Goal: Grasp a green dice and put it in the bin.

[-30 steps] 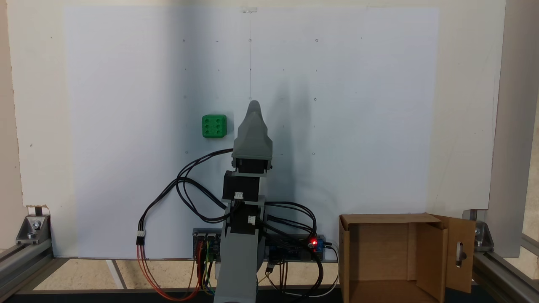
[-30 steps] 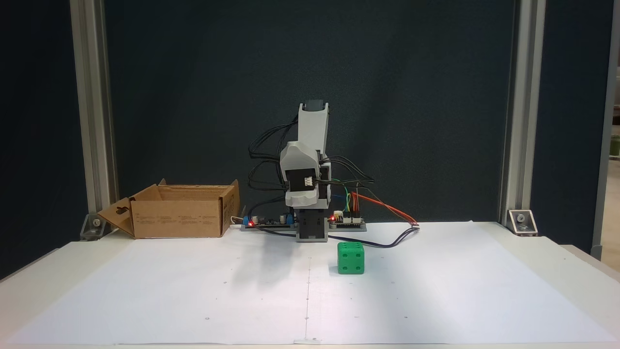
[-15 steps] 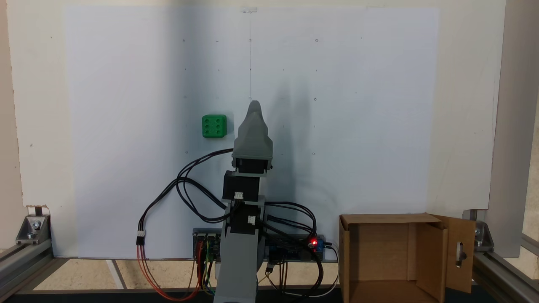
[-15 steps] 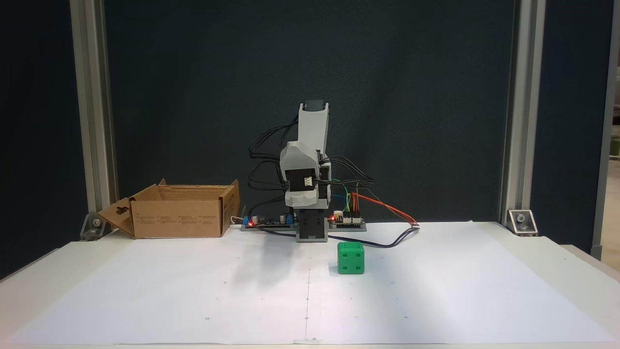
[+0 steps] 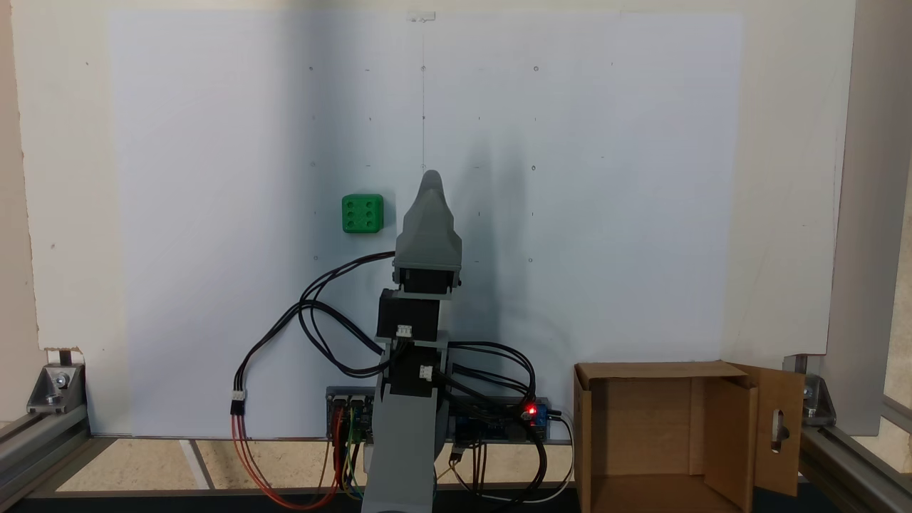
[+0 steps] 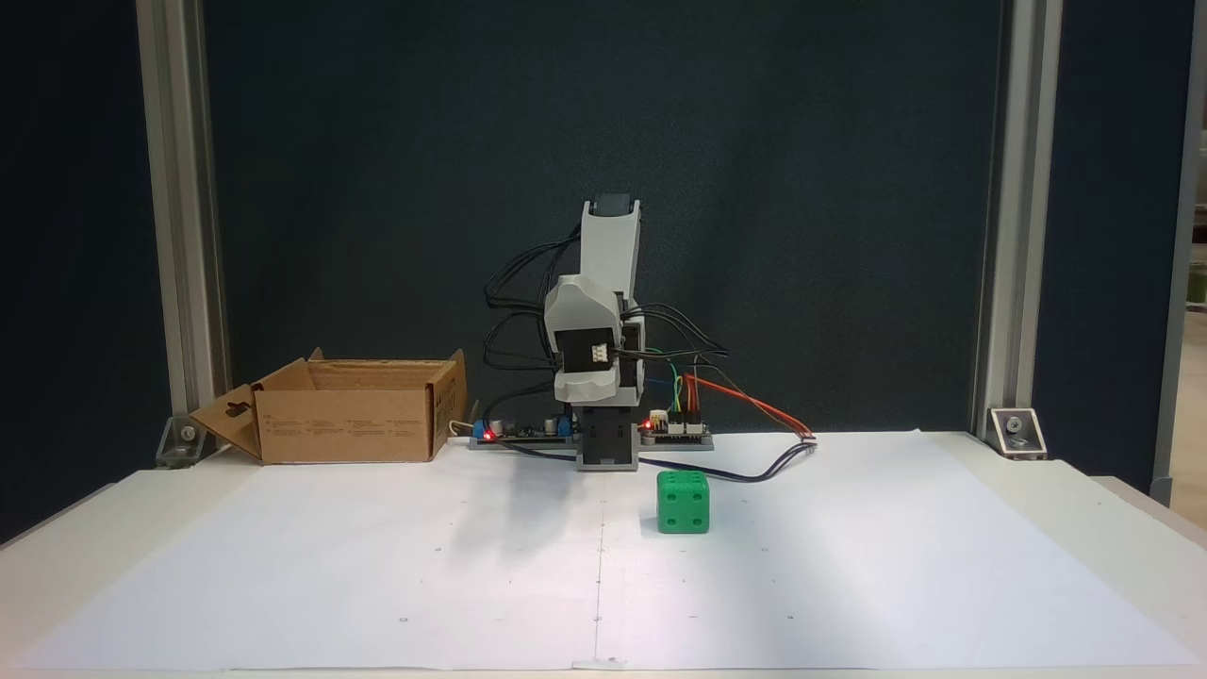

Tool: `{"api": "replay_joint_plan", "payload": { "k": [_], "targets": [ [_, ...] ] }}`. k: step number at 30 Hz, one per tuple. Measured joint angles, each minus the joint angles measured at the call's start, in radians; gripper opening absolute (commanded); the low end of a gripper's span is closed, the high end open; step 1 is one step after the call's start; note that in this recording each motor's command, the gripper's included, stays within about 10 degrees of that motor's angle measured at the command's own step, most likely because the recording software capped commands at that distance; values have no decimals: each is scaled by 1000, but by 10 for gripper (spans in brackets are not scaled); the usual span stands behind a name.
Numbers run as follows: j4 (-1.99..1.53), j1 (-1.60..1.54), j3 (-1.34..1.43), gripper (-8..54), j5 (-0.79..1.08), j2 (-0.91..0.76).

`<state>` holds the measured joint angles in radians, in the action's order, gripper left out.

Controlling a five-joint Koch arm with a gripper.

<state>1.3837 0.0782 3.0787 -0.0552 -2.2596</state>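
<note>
The green dice (image 5: 363, 214) sits on the white paper, six pips up, a little left of the arm in a fixed view from above. In the front fixed view the green dice (image 6: 683, 503) rests just right of the arm's base. The arm is folded over its base, and the grey gripper (image 5: 429, 179) points out over the paper, apart from the dice. Only one pointed tip of the gripper (image 6: 586, 391) shows, so I cannot tell if the jaws are apart. The bin (image 5: 648, 370), a brown cardboard box with a slotted flap, stands open beside the base (image 6: 349, 424).
Circuit boards (image 5: 499, 420) with red lights and looping cables (image 5: 320, 313) lie around the arm's base. Aluminium frame posts (image 6: 179, 236) stand at both table sides. The white paper sheet (image 5: 605, 178) covers most of the table.
</note>
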Motion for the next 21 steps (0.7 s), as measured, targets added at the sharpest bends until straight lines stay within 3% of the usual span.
{"api": "replay_joint_plan", "payload": {
  "k": [21],
  "targets": [
    [0, 8, 0, 443, 2, 0]
  ]
}}
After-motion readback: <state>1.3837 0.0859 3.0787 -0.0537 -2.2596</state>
